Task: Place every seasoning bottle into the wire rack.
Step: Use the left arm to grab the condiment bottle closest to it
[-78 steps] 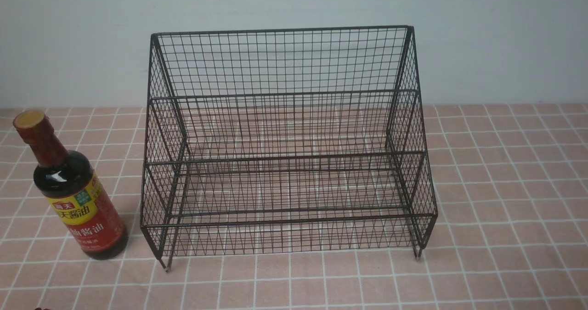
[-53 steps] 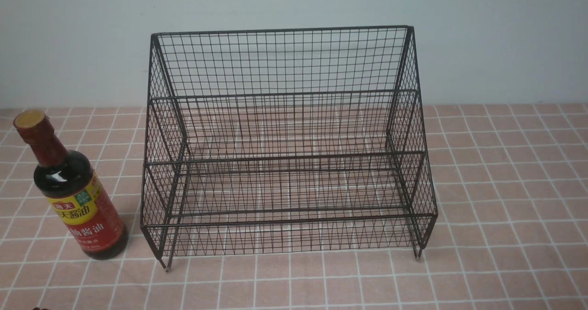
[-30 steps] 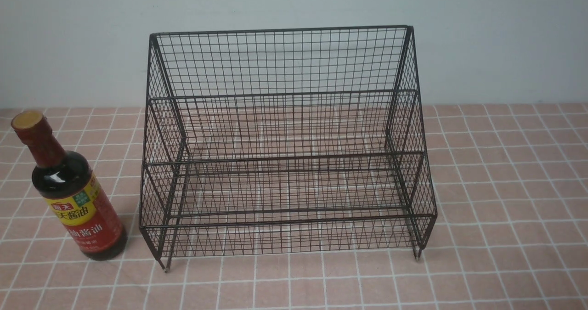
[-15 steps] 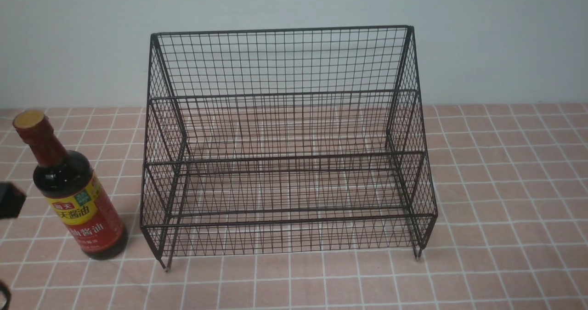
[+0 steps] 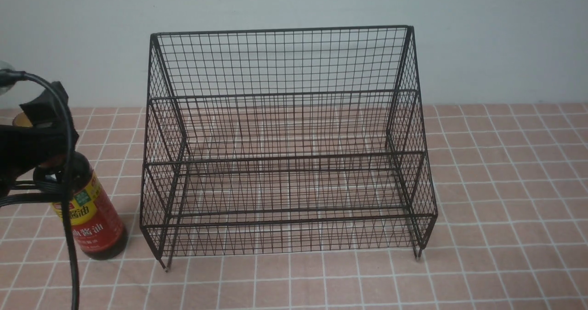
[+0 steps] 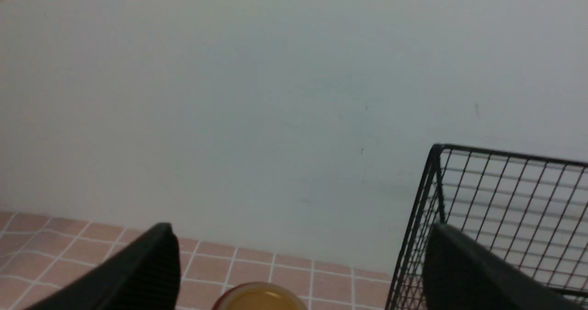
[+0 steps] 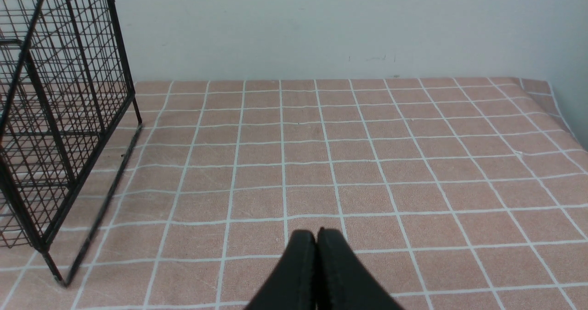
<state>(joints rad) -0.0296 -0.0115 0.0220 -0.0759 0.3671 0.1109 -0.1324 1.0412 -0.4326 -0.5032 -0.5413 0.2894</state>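
Note:
The seasoning bottle [image 5: 94, 218], dark glass with a yellow-and-red label, stands on the tiled table just left of the wire rack [image 5: 285, 28]. My left gripper [image 5: 40, 128] is open just short of the bottle's top, hiding the neck and most of the cap. In the left wrist view the left gripper [image 6: 298, 236] has its fingers wide apart, with the tan cap [image 6: 259, 301] low between them and the rack's corner post [image 6: 434, 200] beside one finger. My right gripper [image 7: 316, 234] is shut and empty, low over bare tiles beside the rack's side [image 7: 103, 200]. It is out of the front view.
The rack's tiers hold nothing. A pale wall [image 5: 294, 2] rises right behind the rack. A black cable [image 5: 69, 236] from my left arm hangs in front of the bottle. Pink tiled tabletop [image 5: 505, 186] stretches to the rack's right and in front.
My left arm has come into the front view from the left and its open gripper now sits just short of the bottle's top. The bottle and rack stay in place.

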